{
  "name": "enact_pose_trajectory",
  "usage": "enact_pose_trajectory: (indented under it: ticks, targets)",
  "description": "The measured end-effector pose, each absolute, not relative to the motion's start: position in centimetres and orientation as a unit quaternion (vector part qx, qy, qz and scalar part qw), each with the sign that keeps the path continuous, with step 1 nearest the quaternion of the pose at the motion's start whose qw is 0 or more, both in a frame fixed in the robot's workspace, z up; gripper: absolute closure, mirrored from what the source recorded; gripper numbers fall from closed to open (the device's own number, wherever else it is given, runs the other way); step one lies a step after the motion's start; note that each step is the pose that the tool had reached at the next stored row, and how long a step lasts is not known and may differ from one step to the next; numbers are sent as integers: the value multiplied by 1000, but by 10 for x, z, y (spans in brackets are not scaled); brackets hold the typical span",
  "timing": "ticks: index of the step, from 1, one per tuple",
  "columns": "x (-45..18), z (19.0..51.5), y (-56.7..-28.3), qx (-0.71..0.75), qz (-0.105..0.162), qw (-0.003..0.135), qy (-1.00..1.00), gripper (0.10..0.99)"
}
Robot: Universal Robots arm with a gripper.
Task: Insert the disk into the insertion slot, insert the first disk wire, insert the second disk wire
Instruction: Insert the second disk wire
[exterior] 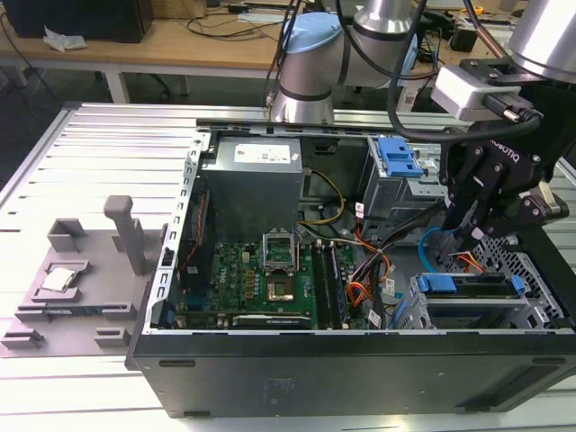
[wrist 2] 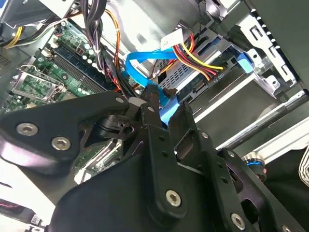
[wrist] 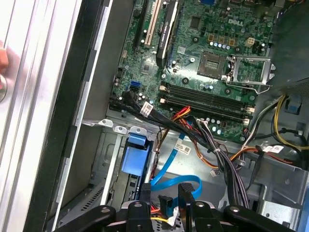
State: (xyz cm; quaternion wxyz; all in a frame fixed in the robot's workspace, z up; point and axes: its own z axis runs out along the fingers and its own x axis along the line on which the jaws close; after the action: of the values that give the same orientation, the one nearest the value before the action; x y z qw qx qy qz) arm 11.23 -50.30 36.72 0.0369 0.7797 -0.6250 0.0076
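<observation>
Disk [exterior: 468, 286] in insertion slot [exterior: 504, 310], slatted metal table [exterior: 117, 144], wooden benches [exterior: 162, 40] behind

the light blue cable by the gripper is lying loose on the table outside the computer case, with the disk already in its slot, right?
Not quite. In the exterior view the light-blue cable is inside the open computer case, looping beside the gripper above the drive cage, not on the table. The rest holds: the disk with its blue carrier sits in the cage's slot.

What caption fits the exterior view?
End effector lowered into open computer case beside the second disk wire.
</observation>
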Motion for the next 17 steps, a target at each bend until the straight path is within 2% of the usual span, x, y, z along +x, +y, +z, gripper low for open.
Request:
enact_pose_trajectory:
  ticks: [2,5,11,17]
  targets:
    - [112,367,-503,780,8,37,-625,741]
    - [112,367,-503,780,8,37,-625,922]
    - [112,367,-504,780,8,38,-625,922]
    - [112,367,-526,780,8,38,-625,922]
